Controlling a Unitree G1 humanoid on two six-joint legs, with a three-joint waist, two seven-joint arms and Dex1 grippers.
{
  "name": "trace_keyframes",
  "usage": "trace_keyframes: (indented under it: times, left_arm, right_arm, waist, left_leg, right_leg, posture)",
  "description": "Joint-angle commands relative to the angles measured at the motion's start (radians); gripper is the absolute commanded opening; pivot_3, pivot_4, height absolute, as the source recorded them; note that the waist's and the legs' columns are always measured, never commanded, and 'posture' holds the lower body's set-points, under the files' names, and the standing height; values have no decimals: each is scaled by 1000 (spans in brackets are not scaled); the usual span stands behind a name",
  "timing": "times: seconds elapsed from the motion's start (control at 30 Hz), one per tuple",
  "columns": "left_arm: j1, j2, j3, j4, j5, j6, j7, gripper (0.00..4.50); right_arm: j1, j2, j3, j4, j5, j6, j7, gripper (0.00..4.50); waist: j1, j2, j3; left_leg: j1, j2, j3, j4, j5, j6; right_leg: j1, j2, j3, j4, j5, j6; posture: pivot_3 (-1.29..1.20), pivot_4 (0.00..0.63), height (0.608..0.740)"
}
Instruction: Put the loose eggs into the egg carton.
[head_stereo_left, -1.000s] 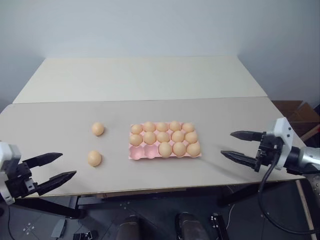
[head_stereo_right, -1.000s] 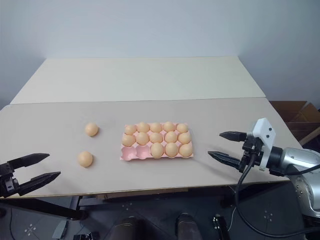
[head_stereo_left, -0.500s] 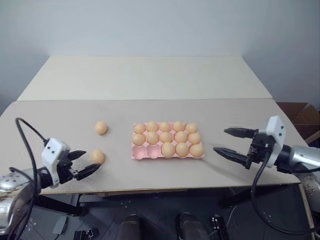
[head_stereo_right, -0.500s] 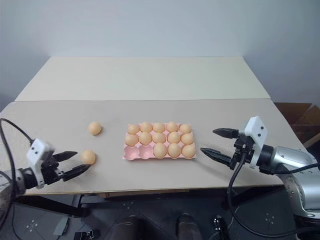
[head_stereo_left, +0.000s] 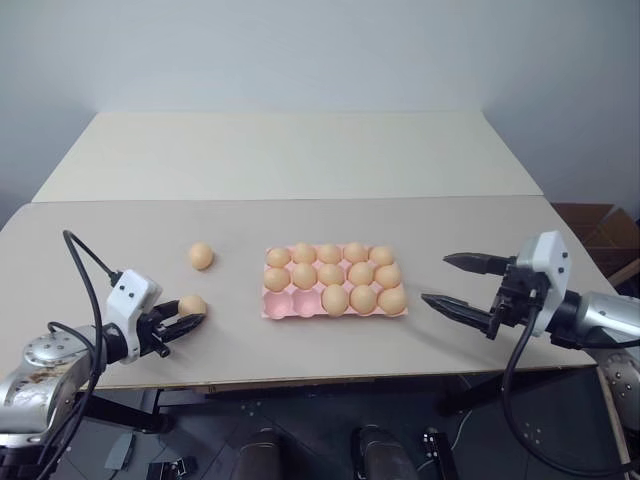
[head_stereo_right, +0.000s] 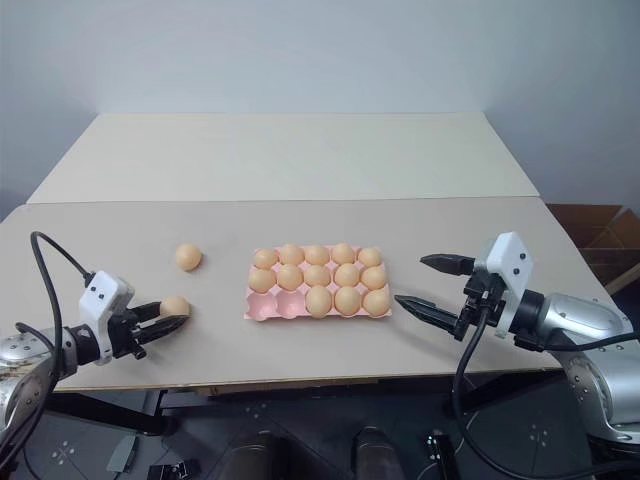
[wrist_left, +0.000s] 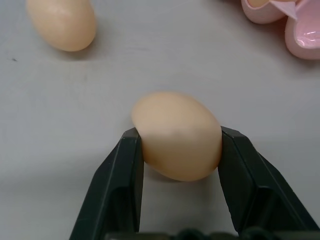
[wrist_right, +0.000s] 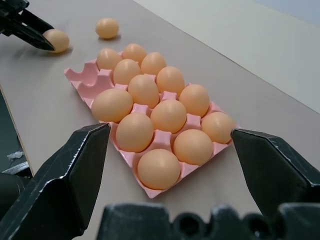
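The left tool (head_stereo_left: 188, 324) is clamped on an egg (wrist_left: 177, 135) resting on the tabletop (head_stereo_left: 300, 160), the carton's (head_stereo_left: 300, 305) two free cups lying at its 3 o'clock, while the right tool (head_stereo_left: 452, 282) stands apart beyond the carton.

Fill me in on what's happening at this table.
A two-armed robot is loading loose tan-orange eggs into a flat pink moulded egg carton on the beige table. Its left gripper has its black fingers against both sides of the near egg, which sits on the tabletop. A second loose egg lies farther back. The carton holds thirteen eggs, with two cups empty at its near-left corner. The right gripper hangs open beside the carton's right end, holding nothing.
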Motion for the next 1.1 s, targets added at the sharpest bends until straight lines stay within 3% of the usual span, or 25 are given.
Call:
trace_keyframes:
  times: [0.03,0.17,0.3,0.53,0.7,0.97,1.1]
  left_arm:
    - [-46,35,54,-116,-90,-29,-87,1959]
    - [-135,16,6,-169,-155,-26,-134,1959]
    - [-244,-44,-146,-164,-147,-16,-151,1959]
    - [-381,-154,-366,-62,-51,-35,-156,1959]
    - [-454,-200,-457,16,31,-38,-138,1959]
    - [-461,-181,-421,-14,17,-11,-152,4451]
    - [-439,-142,-362,-70,5,-21,-144,4451]
  right_arm:
    - [-6,0,-30,-36,16,-25,-13,4500]
    - [-13,4,-20,-38,13,-27,-24,4500]
    - [-15,5,-19,-42,7,-30,-36,4500]
    - [-1,12,-24,-74,13,-25,-65,4500]
    - [13,12,-31,-90,20,-20,-80,4500]
    - [31,9,-48,-116,34,-6,-99,4500]
    - [34,8,-40,-118,34,-11,-104,4500]
  waist:
    - [0,0,0]
    - [8,0,0]
    - [7,0,0]
    - [5,0,0]
    - [4,0,0]
    - [2,0,0]
    - [2,0,0]
  left_leg:
    - [0,0,0,0,0,0]
    - [0,0,0,1,0,0]
    - [0,-1,0,1,0,0]
    - [-1,-2,-1,2,0,0]
    - [-1,-2,-1,2,0,0]
    - [-1,-2,-2,3,0,0]
    - [-1,-2,-2,3,0,0]
  right_leg:
    - [0,0,0,0,0,0]
    - [1,0,0,0,-2,-4]
    - [2,0,1,0,1,2]
    - [1,1,1,0,1,3]
    - [2,1,1,0,2,3]
    - [1,1,1,0,2,4]
    - [2,1,1,0,1,4]
  posture:
    - [0,150,740]
    - [0,150,740]
    - [0,150,740]
    - [0,150,740]
    - [0,150,740]
    - [0,150,740]
    - [0,150,740]
